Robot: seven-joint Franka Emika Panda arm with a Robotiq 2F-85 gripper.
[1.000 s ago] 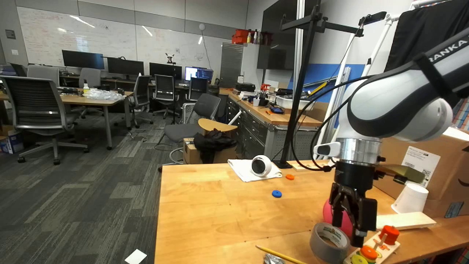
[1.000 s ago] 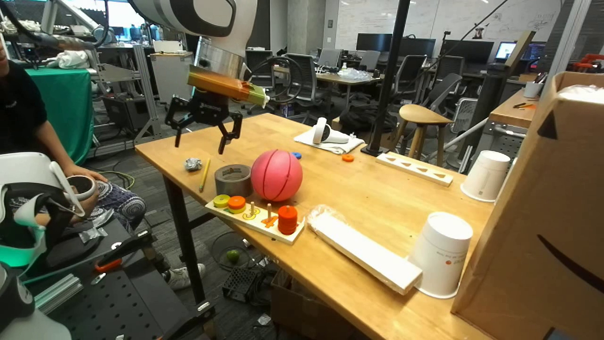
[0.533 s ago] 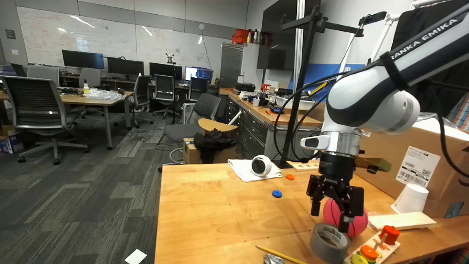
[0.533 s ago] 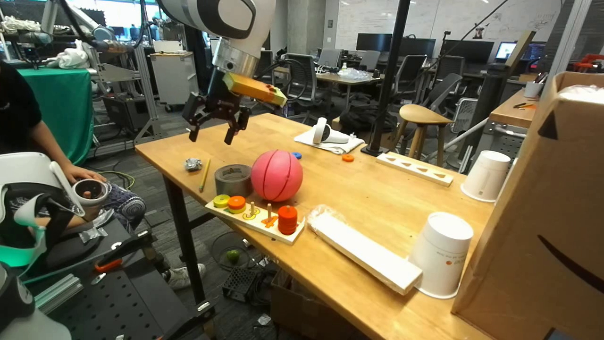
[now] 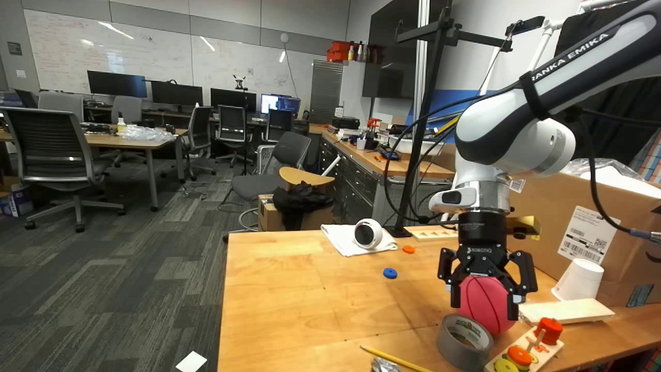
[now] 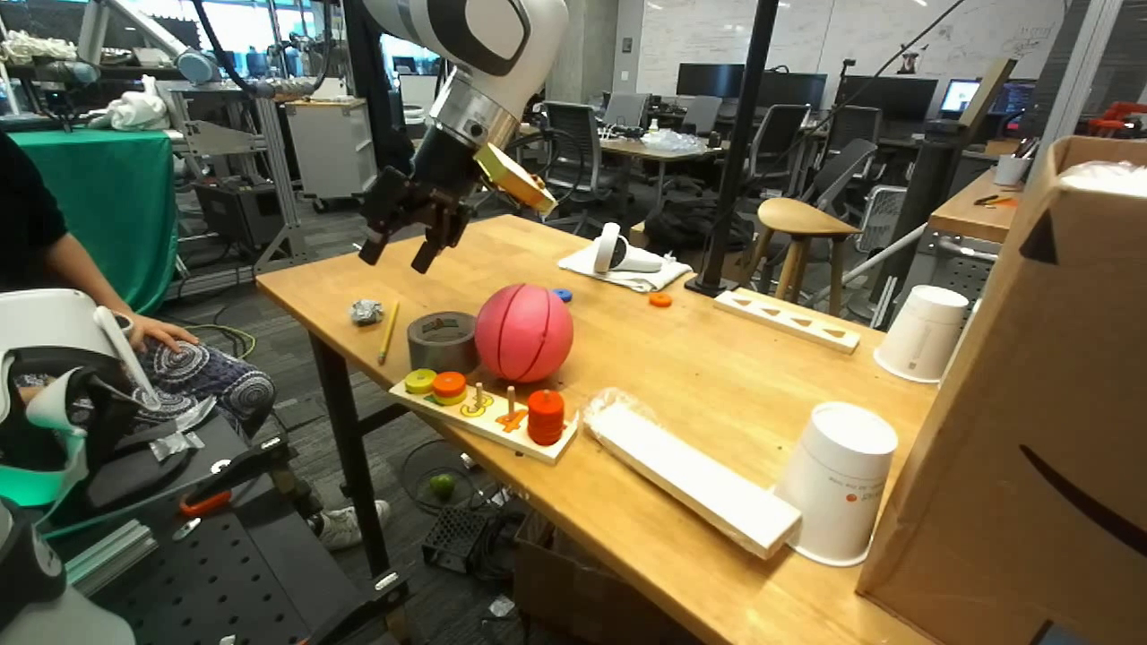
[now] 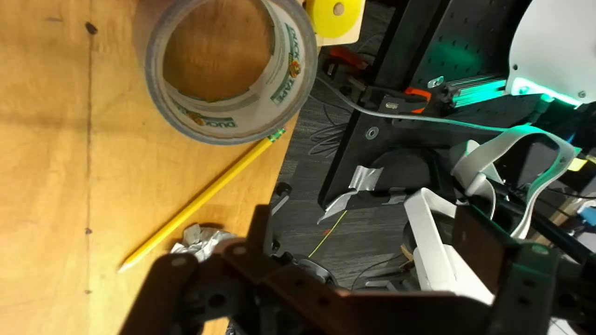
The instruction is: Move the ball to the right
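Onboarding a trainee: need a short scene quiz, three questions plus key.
1. Multiple choice. Which of these sits nearest the ball: (a) pencil, (b) grey tape roll, (c) white cup?
2. True or false: the end effector is open and apart from the ball.
3. What colour is the tall stack of discs on the numbered peg board?

Key: 1. b; 2. true; 3. red.

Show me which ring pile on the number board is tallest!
The red pile at one end; it stands higher than the orange-topped pile and the yellow ring.
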